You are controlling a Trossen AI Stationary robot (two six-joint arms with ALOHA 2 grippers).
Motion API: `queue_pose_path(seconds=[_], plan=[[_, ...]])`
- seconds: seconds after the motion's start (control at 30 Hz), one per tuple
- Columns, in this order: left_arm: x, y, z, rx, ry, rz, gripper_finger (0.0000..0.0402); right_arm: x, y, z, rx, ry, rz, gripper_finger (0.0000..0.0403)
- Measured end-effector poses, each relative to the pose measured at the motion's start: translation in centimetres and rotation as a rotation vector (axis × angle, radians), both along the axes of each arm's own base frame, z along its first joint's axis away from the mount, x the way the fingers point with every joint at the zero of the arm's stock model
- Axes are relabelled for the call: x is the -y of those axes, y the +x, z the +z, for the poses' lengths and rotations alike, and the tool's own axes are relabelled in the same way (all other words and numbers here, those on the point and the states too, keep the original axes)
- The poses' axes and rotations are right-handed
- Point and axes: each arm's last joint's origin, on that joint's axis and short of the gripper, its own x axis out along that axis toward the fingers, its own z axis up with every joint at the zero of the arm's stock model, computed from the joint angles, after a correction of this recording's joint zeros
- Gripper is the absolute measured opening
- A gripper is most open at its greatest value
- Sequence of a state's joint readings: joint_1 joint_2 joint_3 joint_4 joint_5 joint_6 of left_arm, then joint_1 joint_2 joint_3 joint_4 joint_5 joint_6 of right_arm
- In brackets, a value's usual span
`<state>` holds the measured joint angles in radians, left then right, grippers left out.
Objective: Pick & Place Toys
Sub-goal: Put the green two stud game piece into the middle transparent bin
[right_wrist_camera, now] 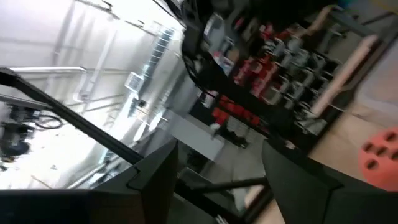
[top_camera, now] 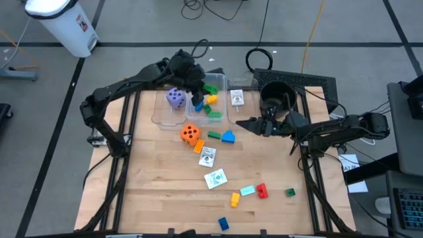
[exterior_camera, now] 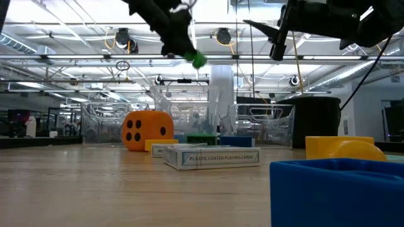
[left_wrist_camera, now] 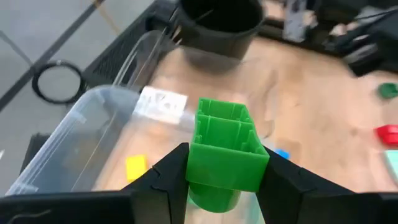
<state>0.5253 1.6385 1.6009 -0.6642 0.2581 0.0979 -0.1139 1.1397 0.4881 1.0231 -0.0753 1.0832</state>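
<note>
Right gripper (top_camera: 242, 123): at centre right of the high view, jaws part open, holding nothing. The blocks under the left arm are partly covered.
Left gripper (left_wrist_camera: 221, 180): above the clear tub (top_camera: 162, 118) at upper centre, jaws clamped on a green block (left_wrist_camera: 225, 155).
Clear tub: holds yellow, blue and green blocks (top_camera: 210, 100).
Black pot (top_camera: 277, 94): right of the tub; contents not visible.
Bench (top_camera: 152, 185): orange die (top_camera: 190, 134) at centre; cards (top_camera: 207, 157) and scattered blocks below it.
</note>
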Motion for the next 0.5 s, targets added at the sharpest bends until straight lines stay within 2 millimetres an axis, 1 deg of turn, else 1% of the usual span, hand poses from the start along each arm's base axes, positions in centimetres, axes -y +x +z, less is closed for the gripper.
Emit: queue_pose_path(seconds=[0.2,0.37,0.5], plan=[[-1.9,0.8,-3.4,-0.142,-0.044,0.068,0.0139,0.0,0.3,-1.2,-0.130,0.022,0.005,0.0219],[-2.6,2.1,-6.5,-0.237,-0.086,0.067,0.0151,0.0,0.4,-2.0,-0.205,0.031,0.005,0.0218],[-2.7,3.7,-8.3,-0.289,-0.115,0.045,0.0140,0.0,0.4,-2.0,-0.211,0.030,0.005,0.0215]])
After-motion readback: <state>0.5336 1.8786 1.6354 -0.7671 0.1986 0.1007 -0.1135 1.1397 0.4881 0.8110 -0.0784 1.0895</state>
